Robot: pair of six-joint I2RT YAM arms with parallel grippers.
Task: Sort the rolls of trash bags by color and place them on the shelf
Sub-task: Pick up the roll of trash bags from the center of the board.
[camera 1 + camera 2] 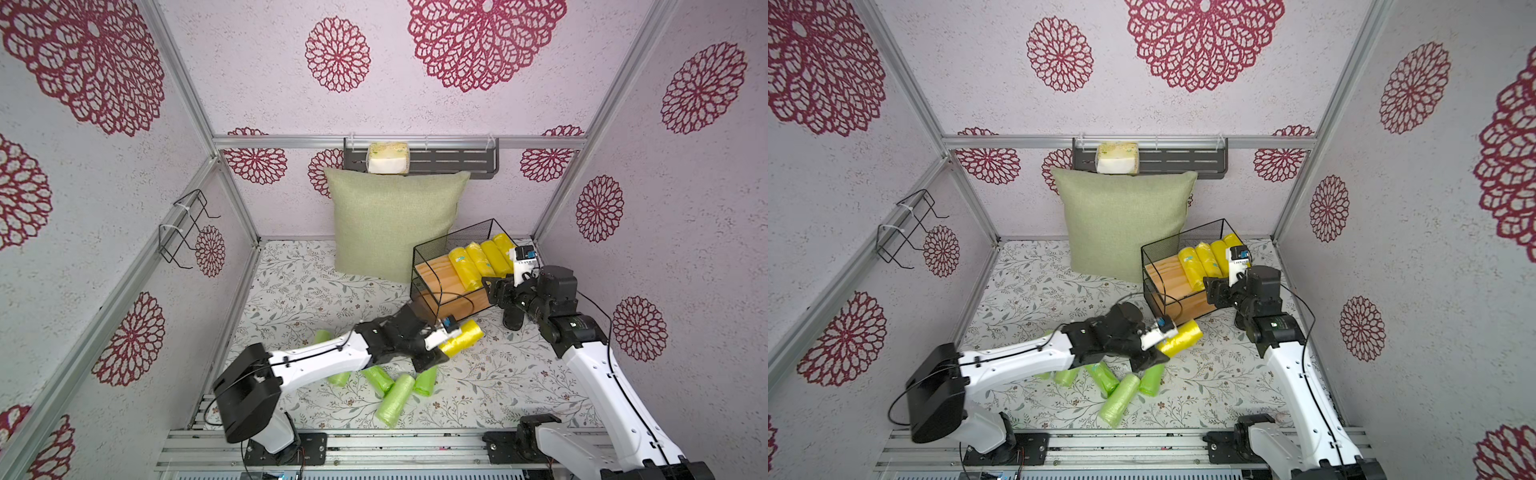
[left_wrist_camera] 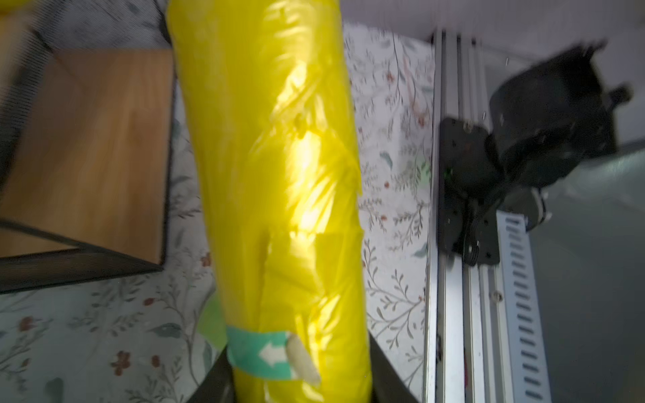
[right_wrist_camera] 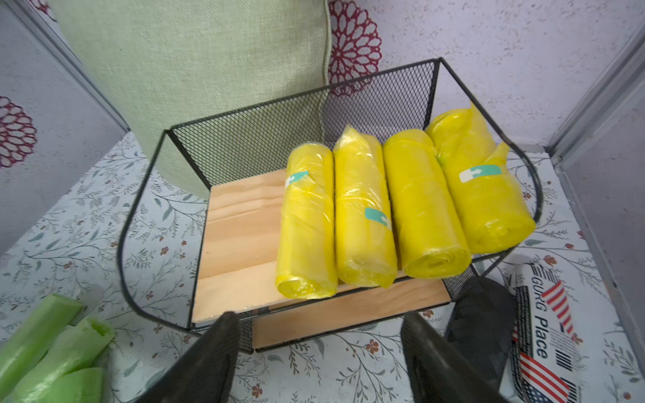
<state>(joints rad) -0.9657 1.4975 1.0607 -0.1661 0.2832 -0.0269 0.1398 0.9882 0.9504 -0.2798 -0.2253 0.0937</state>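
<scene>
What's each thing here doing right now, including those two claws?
Left gripper: shut on a yellow roll near the shelf.
Right gripper: open, empty.
Four yellow rolls: side by side on the shelf's top board.
Green rolls: loose on the table.
Pillow: standing upright.

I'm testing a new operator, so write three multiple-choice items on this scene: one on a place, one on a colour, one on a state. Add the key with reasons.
1. The four stored yellow rolls lie:
A. on the upper board of the shelf
B. in the grey wall rack
C. on the pillow

2. The held roll in the left gripper is:
A. green
B. white
C. yellow

3. The right gripper is:
A. shut on a roll
B. open and empty
C. shut on the shelf wire

Key:
1 A, they sit side by side on the top wooden board.
2 C, the left wrist view shows bright yellow plastic.
3 B, its fingers stand apart with nothing between them.
</scene>
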